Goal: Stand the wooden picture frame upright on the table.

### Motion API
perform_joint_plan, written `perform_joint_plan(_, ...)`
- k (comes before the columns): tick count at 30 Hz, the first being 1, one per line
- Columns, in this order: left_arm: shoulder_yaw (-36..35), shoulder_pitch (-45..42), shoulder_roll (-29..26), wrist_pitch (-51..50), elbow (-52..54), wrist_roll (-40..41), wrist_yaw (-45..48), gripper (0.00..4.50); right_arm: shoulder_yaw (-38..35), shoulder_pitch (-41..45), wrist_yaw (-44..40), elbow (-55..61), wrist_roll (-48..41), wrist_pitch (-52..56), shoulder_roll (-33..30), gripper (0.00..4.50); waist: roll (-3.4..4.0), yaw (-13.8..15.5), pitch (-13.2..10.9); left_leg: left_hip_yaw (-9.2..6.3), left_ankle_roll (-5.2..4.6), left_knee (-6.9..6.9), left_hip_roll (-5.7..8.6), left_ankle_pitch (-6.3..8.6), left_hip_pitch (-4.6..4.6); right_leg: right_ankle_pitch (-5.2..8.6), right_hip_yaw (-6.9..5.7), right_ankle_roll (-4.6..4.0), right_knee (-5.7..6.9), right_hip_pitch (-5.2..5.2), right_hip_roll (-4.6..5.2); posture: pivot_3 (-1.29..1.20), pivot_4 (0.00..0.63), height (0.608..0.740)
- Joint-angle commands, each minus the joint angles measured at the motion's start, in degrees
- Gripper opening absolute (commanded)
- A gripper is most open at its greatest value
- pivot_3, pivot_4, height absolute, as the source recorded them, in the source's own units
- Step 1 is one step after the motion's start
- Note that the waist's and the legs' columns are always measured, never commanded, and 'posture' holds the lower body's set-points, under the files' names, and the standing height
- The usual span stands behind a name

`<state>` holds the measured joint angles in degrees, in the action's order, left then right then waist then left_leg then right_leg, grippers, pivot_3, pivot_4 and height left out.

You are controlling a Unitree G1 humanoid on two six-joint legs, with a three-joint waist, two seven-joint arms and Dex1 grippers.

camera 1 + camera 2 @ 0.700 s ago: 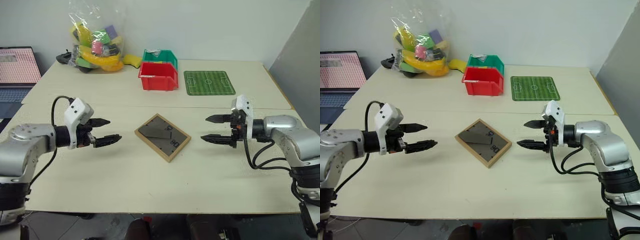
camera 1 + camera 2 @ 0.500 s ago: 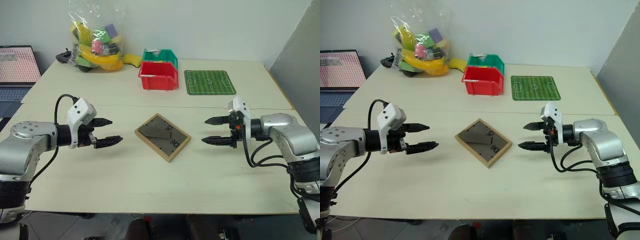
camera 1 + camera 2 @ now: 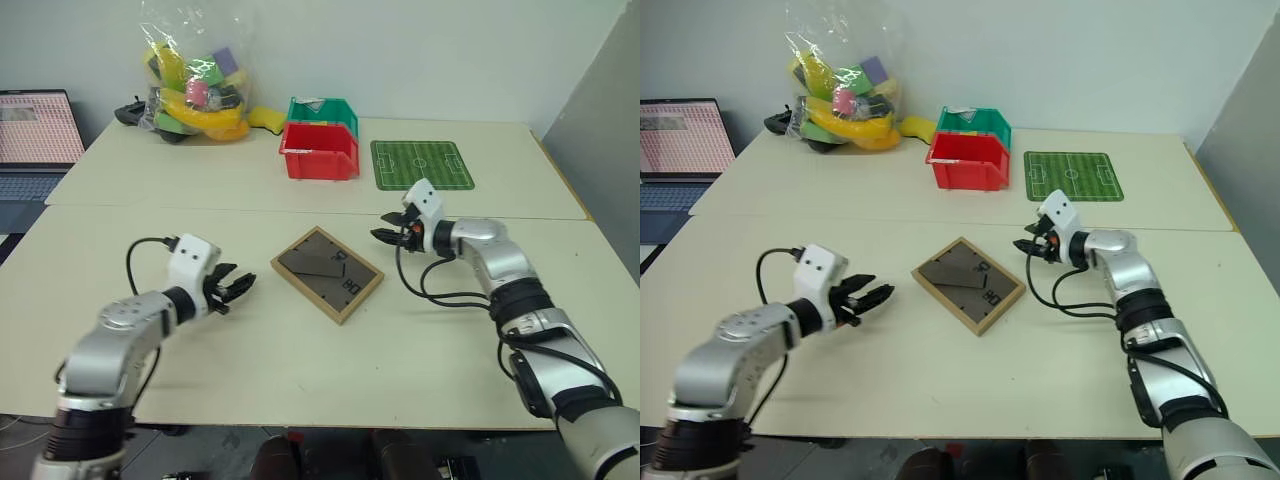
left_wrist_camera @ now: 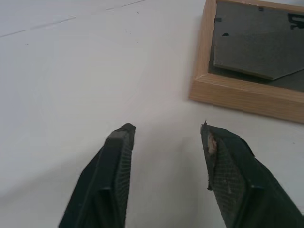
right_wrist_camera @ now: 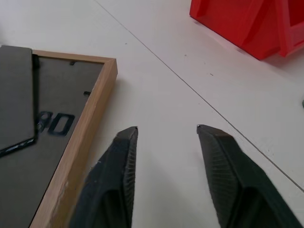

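Note:
The wooden picture frame point(image 3: 326, 273) lies flat on the table point(image 3: 300, 370), back panel up, with its stand folded against the dark panel. My left gripper point(image 3: 238, 284) hovers low over the table just left of the frame, open and empty; the left wrist view has the frame's wooden edge point(image 4: 247, 90) a short way past its fingertips point(image 4: 121, 142). My right gripper point(image 3: 383, 226) sits by the frame's far right corner, open with nothing between its fingers. In the right wrist view the frame's rim point(image 5: 80, 137) runs beside one finger.
A red bin point(image 3: 318, 152) and a green bin point(image 3: 322, 110) stand behind the frame, with a green football-pitch mat point(image 3: 420, 164) to their right. A bag of toys point(image 3: 190, 85) and a laptop point(image 3: 38, 135) sit at the back left.
Both arms have moved by the frame: the left gripper came down near its left edge, the right gripper moved left to its far corner. Both pairs of jaws stand narrower.

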<state>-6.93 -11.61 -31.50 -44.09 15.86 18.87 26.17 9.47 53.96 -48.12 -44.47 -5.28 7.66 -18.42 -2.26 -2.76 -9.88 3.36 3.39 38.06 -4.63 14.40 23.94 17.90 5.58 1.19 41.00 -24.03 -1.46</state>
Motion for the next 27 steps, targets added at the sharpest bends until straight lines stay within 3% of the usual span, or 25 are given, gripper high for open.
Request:
perform_joint_plan(1,2.3,0.5,4.5,1.2,1.9,-4.2,-7.4,1.36,1.4,0.7,0.4,-2.2,3.0,-4.5,1.2,1.03,-0.01,0.0,0.0,0.01,0.00,0.01,0.03,0.00,-0.01,0.00,0.00,0.00,0.01,0.01,0.00,0.00,0.150,0.740)
perform_joint_plan(5,4.6,0.5,7.4,2.2,1.3,-5.5,-8.7,0.40,1.6,-0.7,1.0,-0.8,3.3,-4.2,3.6,0.01,-0.01,-0.1,0.0,0.00,0.06,0.01,0.03,-0.03,-0.03,-0.01,-0.03,0.00,0.06,0.00,-0.01,0.00,0.150,0.740)
perform_joint_plan(7,6.4,-0.4,8.1,2.3,0.5,-6.0,-8.3,0.06,2.1,-1.5,0.3,0.7,3.6,-3.3,4.4,0.00,0.00,-0.1,0.0,0.00,0.08,-0.01,0.02,-0.05,-0.05,0.00,-0.03,0.00,0.06,0.02,-0.02,0.00,0.150,0.740)
perform_joint_plan(11,10.0,-2.9,8.5,1.8,-0.6,-6.3,-6.1,0.06,3.1,-4.4,-2.0,7.6,3.5,0.8,4.3,0.00,0.00,0.1,0.0,-0.02,0.10,0.00,0.05,-0.06,-0.05,-0.01,-0.06,0.00,0.06,0.04,-0.01,0.00,0.150,0.740)
perform_joint_plan(16,13.9,-6.4,7.9,1.9,-2.6,-7.0,-2.5,0.06,3.8,-12.2,-3.5,24.6,2.1,9.8,1.7,0.00,0.01,0.9,0.0,-0.05,0.08,0.01,0.06,-0.05,-0.04,0.00,-0.08,0.00,0.04,0.06,-0.02,0.00,0.150,0.740)
perform_joint_plan(27,19.9,-6.6,2.4,-1.0,0.9,-6.4,7.6,0.06,2.8,-26.9,-2.1,54.0,-1.8,27.8,-4.7,0.00,0.04,1.0,0.1,-0.09,0.00,0.00,0.07,0.00,-0.05,0.01,-0.05,0.01,0.02,0.07,-0.31,0.00,0.150,0.740)
